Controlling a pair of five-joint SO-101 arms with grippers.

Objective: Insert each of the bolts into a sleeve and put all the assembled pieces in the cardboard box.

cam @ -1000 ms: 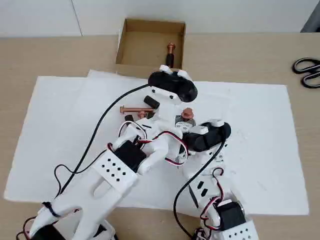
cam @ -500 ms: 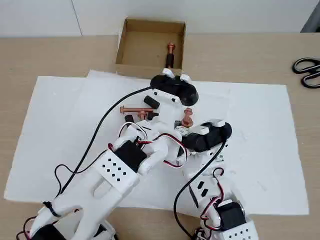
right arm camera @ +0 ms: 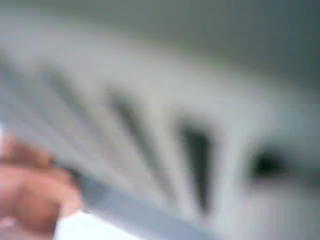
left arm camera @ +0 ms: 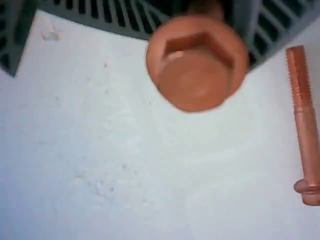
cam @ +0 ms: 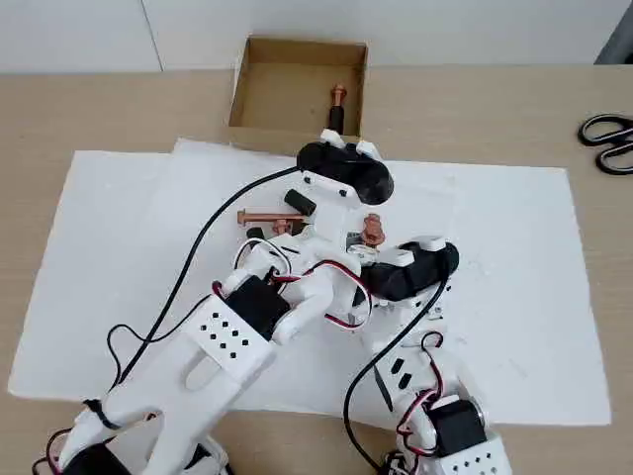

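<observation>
A copper bolt [cam: 372, 229] stands head-up above the white paper, mid-table, where the two arms meet. My right gripper [cam: 364, 243] is shut on its shaft from the near right. Close up in the left wrist view, the hex head [left arm camera: 197, 62] sits in front of grey ribbed fingers [left arm camera: 110, 17]. My left gripper [cam: 346, 220] hangs under its black camera housing [cam: 342, 170], just left of the bolt and mostly hidden. A loose bolt [cam: 265, 216] [left arm camera: 302, 125] lies flat on the paper. Black sleeves [cam: 297, 203] lie beside it. The cardboard box [cam: 249, 94] holds one assembled piece [cam: 337, 107].
White paper [cam: 514, 277] covers the middle of the wooden table. Scissors [cam: 608, 142] lie at the far right edge. Black cables [cam: 188, 277] trail from both arms across the near part of the paper. Another short black sleeve [cam: 255, 235] rests by the left arm.
The left arm's camera housing has shifted slightly right, toward the bolt. The held bolt dipped a little, then came back up. The loose parts have not moved.
</observation>
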